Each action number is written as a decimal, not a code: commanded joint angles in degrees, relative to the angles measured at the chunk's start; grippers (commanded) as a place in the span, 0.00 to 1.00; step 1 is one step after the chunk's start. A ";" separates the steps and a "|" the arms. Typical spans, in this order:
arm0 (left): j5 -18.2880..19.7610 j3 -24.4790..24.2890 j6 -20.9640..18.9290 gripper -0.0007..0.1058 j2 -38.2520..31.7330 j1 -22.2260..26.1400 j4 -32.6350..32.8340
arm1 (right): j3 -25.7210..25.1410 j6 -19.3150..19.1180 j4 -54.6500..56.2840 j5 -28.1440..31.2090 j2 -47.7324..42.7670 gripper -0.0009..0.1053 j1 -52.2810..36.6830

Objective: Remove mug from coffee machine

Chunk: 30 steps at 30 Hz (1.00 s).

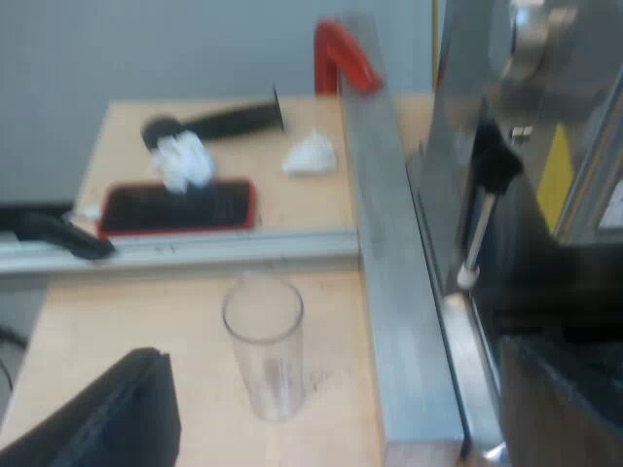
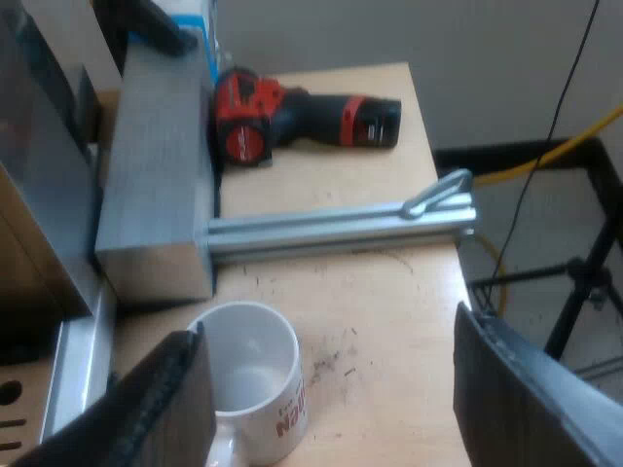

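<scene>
Right gripper [image 2: 326, 336] wide open at mug [image 2: 255, 375]

Mug [image 2: 255, 375]: bottom cut off by picture edge; side toward near finger [image 2: 161, 409] of right jaws hidden behind it; red lettering too small to read. Both fingers of right jaws run out of picture.
Espresso machine [image 1: 458, 97]: blurred, upper part and far side cut off.
Measuring glass [image 1: 263, 341]: scale marks too faint to read.
Dark tool [image 1: 219, 122] on counter [image 1: 195, 321]: blurred, kind cannot tell.
White lumps [image 1: 311, 153] near it: paper or cloth, cannot tell.
Left jaws: both fingers cut off at picture edge.
</scene>
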 commanded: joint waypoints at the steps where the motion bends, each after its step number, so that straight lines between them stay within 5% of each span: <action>1: -0.82 -0.41 0.06 0.66 -3.18 0.01 -0.16 | -0.65 -1.21 0.00 -0.29 -3.70 0.54 -0.13; 13: -0.71 -0.41 0.47 0.66 -21.69 0.01 0.29 | 3.86 -1.09 0.57 -0.76 -23.66 0.54 -0.13; 18: -0.71 -0.41 0.93 0.66 -28.55 0.01 7.80 | 7.60 -1.09 0.68 -0.65 -32.55 0.54 -0.13; 23: -1.18 -1.55 1.20 0.66 -29.26 0.01 15.54 | 7.12 -1.09 4.88 0.41 -31.97 0.54 0.06; 30: -1.31 0.23 1.37 0.66 -29.24 0.01 13.02 | 9.67 -1.09 3.69 0.14 -32.06 0.54 0.06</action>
